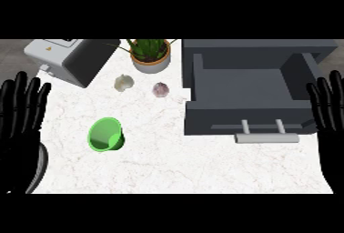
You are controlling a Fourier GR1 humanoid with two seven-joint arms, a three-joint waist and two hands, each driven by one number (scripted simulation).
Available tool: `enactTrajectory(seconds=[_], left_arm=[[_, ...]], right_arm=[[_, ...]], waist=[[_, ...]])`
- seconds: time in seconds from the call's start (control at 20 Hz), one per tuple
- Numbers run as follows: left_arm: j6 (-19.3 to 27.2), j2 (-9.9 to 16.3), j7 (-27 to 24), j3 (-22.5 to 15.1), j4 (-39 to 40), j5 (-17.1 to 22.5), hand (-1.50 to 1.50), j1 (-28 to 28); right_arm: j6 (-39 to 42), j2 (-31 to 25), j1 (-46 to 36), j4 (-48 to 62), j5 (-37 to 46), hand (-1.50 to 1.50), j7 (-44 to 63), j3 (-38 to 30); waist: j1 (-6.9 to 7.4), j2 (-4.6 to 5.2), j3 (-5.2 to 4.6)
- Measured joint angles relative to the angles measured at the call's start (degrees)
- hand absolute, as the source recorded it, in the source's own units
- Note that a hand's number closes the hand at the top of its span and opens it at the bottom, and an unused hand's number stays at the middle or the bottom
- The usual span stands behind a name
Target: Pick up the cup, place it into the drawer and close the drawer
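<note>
The green cup (106,134) lies on its side on the white marble counter (181,168), its open mouth turned toward the upper left. Taking the cup as the landmark: the left hand (20,123) stands to its left at the counter's edge, fingers straight, spread apart and pointing up, holding nothing and not touching the cup. The right hand (329,107) is far to the cup's right, beyond the drawer, also with straight, parted fingers pointing up, resting at the view's edge and well apart from the cup.

The grey drawer (250,119) sits to the cup's right and a little above it, pulled open, with its bar handle (266,138) on the front at about the cup's level. Up and slightly right of the cup lie two garlic bulbs, a pale one (123,82) and a purplish one (160,89). Farther up stands a potted plant (150,55). Up and to the cup's left is a grey appliance (70,57).
</note>
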Motion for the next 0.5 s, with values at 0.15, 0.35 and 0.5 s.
enactTrajectory(seconds=[0.15,0.35,0.5], left_arm=[[4.11,-2.23,1.66,-2.24,-0.01,-4.57,-1.5,-1.5],[13.22,-4.61,3.0,-4.54,3.62,-9.38,-1.5,-4.04],[20.3,-5.37,2.57,-6.73,7.25,-7.06,-1.5,-5.08]], right_arm=[[0.58,-0.01,0.18,-0.55,0.05,-1.5,0.2,0.57],[1.4,0.15,-0.85,-0.53,-0.38,-1.5,1.3,2.1],[2.35,0.83,-1.67,0.96,-2.03,-1.5,2.5,3.47]], waist=[[0.13,0.27,-0.01],[0.02,0.5,-0.03],[0.06,0.62,-0.06]])
